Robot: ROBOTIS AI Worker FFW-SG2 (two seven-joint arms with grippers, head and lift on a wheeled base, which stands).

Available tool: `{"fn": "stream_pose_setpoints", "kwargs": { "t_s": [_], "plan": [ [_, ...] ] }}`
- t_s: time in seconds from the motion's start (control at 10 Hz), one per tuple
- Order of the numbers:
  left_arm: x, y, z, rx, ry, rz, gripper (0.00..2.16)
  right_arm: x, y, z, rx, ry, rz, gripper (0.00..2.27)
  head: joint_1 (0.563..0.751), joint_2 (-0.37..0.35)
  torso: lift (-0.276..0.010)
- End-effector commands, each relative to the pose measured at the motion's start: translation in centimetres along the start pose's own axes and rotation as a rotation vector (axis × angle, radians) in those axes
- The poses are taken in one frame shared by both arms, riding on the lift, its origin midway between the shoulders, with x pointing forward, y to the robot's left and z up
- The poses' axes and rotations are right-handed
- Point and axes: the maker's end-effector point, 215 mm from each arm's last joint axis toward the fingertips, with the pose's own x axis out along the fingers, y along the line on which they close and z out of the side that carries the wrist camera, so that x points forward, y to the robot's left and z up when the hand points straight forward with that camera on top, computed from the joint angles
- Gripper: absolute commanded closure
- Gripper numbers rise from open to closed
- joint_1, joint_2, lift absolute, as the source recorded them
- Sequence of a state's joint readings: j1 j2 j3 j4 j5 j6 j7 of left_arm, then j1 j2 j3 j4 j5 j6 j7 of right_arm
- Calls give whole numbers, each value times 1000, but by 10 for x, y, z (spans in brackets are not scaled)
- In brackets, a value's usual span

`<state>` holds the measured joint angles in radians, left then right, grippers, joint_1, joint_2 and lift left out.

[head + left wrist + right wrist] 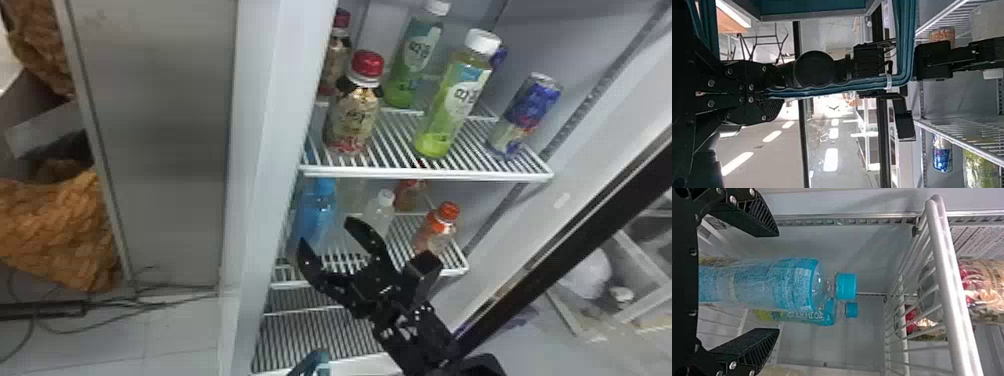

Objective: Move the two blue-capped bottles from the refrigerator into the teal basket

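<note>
Two blue-capped bottles stand on the lower shelf (368,254) of the refrigerator. Right gripper (327,234): fingers spread wide, nothing in hold. In the right wrist view the near bottle (777,284) lies between the fingers (756,217), a gap on either side; no contact seen. Far bottle (809,318) behind it, beyond the fingertips.

Left gripper (774,93): fingers brought together, nothing held between them.

Clearances: in the head view, the refrigerator's side wall (265,140) runs just left of the near bottle; a white-capped bottle (382,215) stands right of it, and an orange-capped bottle (437,230) farther right. Upper shelf (425,173) passes above the caps. Between caps and shelf there is some open room.

Obscured: near bottle's base is hidden at the gripper body in the right wrist view; far bottle is partly covered by the near one. Basket is cut off by the left wrist view's edge; its inside cannot be made out.
</note>
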<state>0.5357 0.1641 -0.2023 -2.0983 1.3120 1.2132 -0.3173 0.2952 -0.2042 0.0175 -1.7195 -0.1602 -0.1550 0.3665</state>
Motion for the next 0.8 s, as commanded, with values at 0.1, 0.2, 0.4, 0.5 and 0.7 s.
{"fn": "stream_pose_setpoints", "kwargs": {
  "t_s": [0.1, 0.2, 0.4, 0.5, 0.7],
  "plan": [
    [0, 0, 0, -3, -2, -1, 1157, 11, 4, -9, 15, 1, 15, 151, 695, -350, -160],
    [1, 0, 1, 0, -3, -2, 1157, 17, 6, -13, 17, 1, 24, 153, 695, -350, -160],
    [1, 0, 2, -2, -4, -2, 1157, 28, 7, -9, 8, -16, 35, 153, 695, -350, -160],
    [1, 0, 2, -2, -4, -2, 1157, 31, 7, -10, 4, -19, 38, 153, 695, -350, -160],
    [2, 0, 2, -3, -3, -4, 1157, 38, 4, -8, -5, -30, 32, 153, 695, -350, -160]
  ]
}}
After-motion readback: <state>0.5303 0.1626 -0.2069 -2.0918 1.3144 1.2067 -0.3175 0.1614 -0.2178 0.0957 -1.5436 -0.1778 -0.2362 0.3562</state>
